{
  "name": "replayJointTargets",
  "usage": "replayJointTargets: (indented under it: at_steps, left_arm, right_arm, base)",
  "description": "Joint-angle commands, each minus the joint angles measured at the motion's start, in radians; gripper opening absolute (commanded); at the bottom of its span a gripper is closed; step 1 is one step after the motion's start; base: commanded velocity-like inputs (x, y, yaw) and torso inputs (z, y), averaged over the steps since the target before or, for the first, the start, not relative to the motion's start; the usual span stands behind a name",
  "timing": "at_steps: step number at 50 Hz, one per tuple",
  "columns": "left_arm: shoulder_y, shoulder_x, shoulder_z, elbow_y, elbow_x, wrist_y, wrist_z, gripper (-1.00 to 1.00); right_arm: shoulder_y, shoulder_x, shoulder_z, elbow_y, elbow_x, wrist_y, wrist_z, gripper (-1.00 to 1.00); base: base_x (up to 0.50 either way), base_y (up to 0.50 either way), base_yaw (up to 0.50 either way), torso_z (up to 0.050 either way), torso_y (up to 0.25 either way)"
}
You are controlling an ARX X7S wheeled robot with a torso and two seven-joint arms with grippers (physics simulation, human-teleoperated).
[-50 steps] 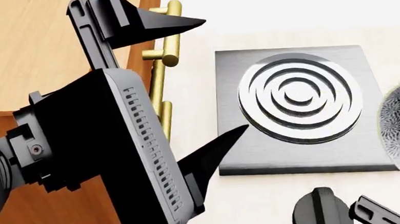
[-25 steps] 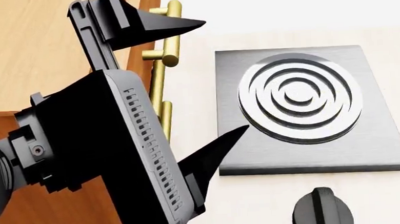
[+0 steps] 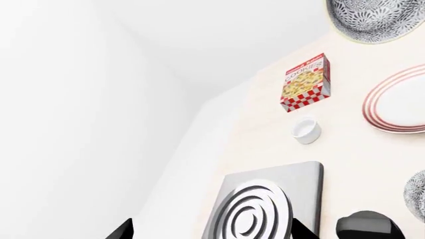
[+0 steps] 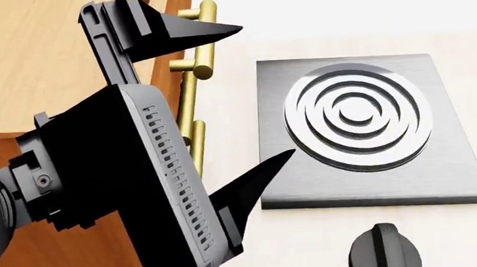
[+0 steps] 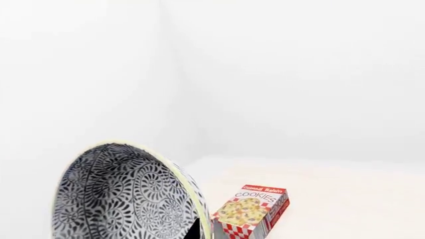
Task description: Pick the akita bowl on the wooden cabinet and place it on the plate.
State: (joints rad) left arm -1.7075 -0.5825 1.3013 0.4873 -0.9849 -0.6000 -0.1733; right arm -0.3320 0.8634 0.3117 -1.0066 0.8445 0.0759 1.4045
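The left gripper point(image 4: 236, 97) hung with its fingers spread wide and empty over the cabinet point(image 4: 22, 65) edge, its brass handle point(image 4: 193, 81) and the stove point(image 4: 360, 127). In the right wrist view the bowl point(image 5: 129, 194) sat tilted close to the camera, apparently carried, though the right fingers were hidden and their grip could not be told. Beyond it lay a red-checked box point(image 5: 252, 211) reading "COOKIES"; the left wrist view showed the plate point(image 3: 401, 102) beside a white cup point(image 3: 306, 131) and a second patterned bowl point(image 3: 378, 20).
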Motion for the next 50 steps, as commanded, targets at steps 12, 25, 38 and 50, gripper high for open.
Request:
replayJointTargets:
  at_steps: [12,25,38,50]
  left_arm:
    - [0.019,-0.002,0.001,-0.003,0.009,0.011,0.000,1.00]
    - [0.027,-0.002,0.002,-0.006,0.015,0.016,0.002,1.00]
    - [0.031,0.007,0.002,-0.015,0.020,0.019,0.007,1.00]
    - [0.034,0.015,0.001,-0.021,0.022,0.021,0.010,1.00]
  right_arm:
    - [-0.121,-0.048,0.143,0.039,0.126,-0.201,-0.225,-1.00]
    - [-0.167,-0.030,0.232,0.078,0.165,-0.202,-0.240,-1.00]
    - [-0.097,0.047,0.205,0.187,0.221,-0.158,-0.234,-1.00]
    - [0.003,0.109,0.141,0.284,0.282,-0.134,-0.254,-1.00]
  base:
    - [0.00,0.00,0.00,0.000,0.001]
    - [0.00,0.00,0.00,0.001,0.000]
    - [0.00,0.00,0.00,0.000,0.000]
    - [0.00,0.00,0.00,0.000,0.001]
